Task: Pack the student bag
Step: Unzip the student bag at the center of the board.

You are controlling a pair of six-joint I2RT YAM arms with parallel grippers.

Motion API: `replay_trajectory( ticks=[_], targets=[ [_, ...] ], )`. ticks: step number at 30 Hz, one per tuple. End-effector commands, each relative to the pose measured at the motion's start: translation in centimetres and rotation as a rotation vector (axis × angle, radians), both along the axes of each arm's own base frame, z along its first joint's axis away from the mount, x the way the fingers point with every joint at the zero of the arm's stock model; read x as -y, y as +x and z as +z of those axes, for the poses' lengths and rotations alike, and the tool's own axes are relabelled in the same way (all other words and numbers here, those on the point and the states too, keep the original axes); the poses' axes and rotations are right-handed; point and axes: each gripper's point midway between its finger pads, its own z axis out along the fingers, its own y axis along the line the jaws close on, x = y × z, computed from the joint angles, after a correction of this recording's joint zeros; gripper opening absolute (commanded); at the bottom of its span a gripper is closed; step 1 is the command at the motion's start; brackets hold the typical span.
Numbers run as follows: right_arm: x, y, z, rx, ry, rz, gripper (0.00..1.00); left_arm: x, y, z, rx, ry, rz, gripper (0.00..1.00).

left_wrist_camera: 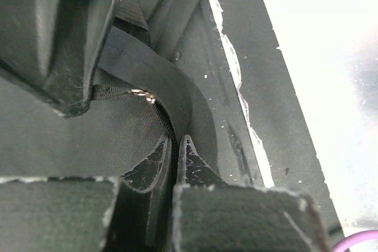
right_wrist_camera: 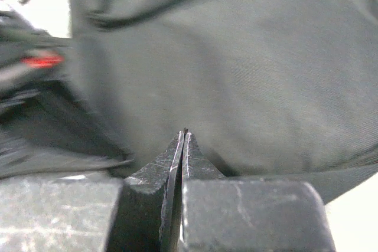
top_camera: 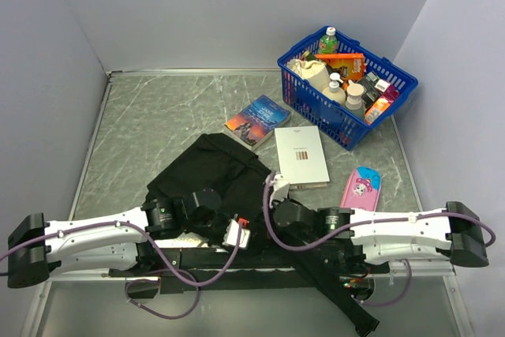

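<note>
Student bag (top_camera: pixel 213 167) on grey marbled table (top_camera: pixel 158 116)

the bag (top_camera: pixel 211 173) is large, of soft black fabric, slumped flat and rumpled just left of centre, toward the near edge. its long black straps (top_camera: pixel 359 315) trail from it toward the near right.

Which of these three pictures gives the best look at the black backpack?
The top view. Only there does most of the backpack show, lying crumpled on the table. The left wrist view shows just a close fold of black fabric and webbing; the right wrist view shows a blurry stretch of fabric.
</note>
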Motion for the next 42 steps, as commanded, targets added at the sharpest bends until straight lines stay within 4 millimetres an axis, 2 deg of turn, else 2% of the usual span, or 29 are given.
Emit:
replay_trajectory(
  ticks=[1, 2, 6, 13, 16, 21, 22, 24, 26, 27, 28, 29, 31, 32, 33, 35, 37, 38, 39, 40, 42],
  targets=[
    [1.2, 2.4, -0.8, -0.028, -0.080, -0.089, 0.00, 1.2, -0.6, 3.9, 0.049, -0.099, -0.081, 0.01],
    [1.7, 2.8, -1.5, -0.041, -0.122, -0.104, 0.00, 1.2, -0.6, 4.2, 0.057, -0.105, -0.090, 0.01],
    [3.3, 5.5, -1.8, -0.037, -0.196, -0.190, 0.00, 0.5, -1.0, 4.8, 0.105, -0.106, -0.147, 0.01],
    [3.2, 9.2, -0.4, 0.002, -0.256, -0.234, 0.00, -1.2, -2.7, 4.6, 0.140, -0.097, -0.289, 0.01],
    [3.9, 11.2, -0.2, 0.021, -0.293, -0.272, 0.00, -1.9, -3.3, 4.6, 0.154, -0.095, -0.343, 0.01],
    [6.3, 15.2, -0.1, 0.047, -0.394, -0.410, 0.00, -3.3, -5.0, 5.1, 0.138, -0.105, -0.443, 0.01],
    [6.3, 16.0, 0.6, 0.060, -0.395, -0.435, 0.00, -3.2, -5.0, 5.4, 0.139, -0.112, -0.438, 0.01],
    [6.5, 16.5, 0.4, 0.058, -0.429, -0.460, 0.00, -3.4, -5.0, 5.3, 0.146, -0.105, -0.440, 0.01],
    [5.6, 16.5, 1.4, 0.057, -0.374, -0.440, 0.00, -3.2, -4.3, 5.2, 0.163, -0.103, -0.403, 0.01],
    [4.9, 15.9, 1.6, 0.041, -0.336, -0.417, 0.00, -3.1, -4.1, 5.2, 0.155, -0.100, -0.383, 0.20],
    [4.6, 14.9, 1.0, 0.033, -0.321, -0.385, 0.00, -3.0, -3.7, 5.1, 0.160, -0.095, -0.354, 0.31],
    [4.4, 14.2, 1.8, 0.040, -0.277, -0.371, 0.00, -2.2, -3.0, 5.4, 0.176, -0.126, -0.311, 0.45],
    [3.6, 12.1, 1.2, 0.017, -0.244, -0.333, 0.00, -1.6, -2.2, 5.7, 0.131, -0.136, -0.212, 0.46],
    [3.5, 11.5, 1.6, 0.017, -0.226, -0.328, 0.00, -0.9, -1.4, 6.0, 0.147, -0.167, -0.169, 0.51],
    [3.5, 10.6, 1.2, -0.002, -0.229, -0.333, 0.00, -0.6, -1.2, 6.2, 0.110, -0.177, -0.115, 0.62],
    [2.8, 8.8, 0.9, -0.009, -0.232, -0.303, 0.00, 0.6, -0.1, 7.3, 0.075, -0.227, -0.016, 0.72],
    [2.5, 7.5, 0.4, -0.028, -0.232, -0.300, 0.00, 1.4, 0.4, 7.8, 0.034, -0.256, 0.045, 0.73],
    [2.4, 7.1, 0.3, -0.044, -0.220, -0.310, 0.00, 2.3, 1.6, 8.6, -0.013, -0.295, 0.153, 0.79],
    [2.8, 6.9, 0.0, -0.047, -0.221, -0.320, 0.00, 2.6, 1.9, 8.7, -0.034, -0.300, 0.184, 0.82],
    [2.7, 6.7, -0.1, -0.056, -0.208, -0.327, 0.00, 2.8, 2.0, 8.7, -0.071, -0.301, 0.215, 0.94],
    [3.2, 6.6, -0.1, -0.048, -0.199, -0.335, 0.00, 3.4, 3.3, 8.8, -0.106, -0.308, 0.314, 0.92]
  ],
)
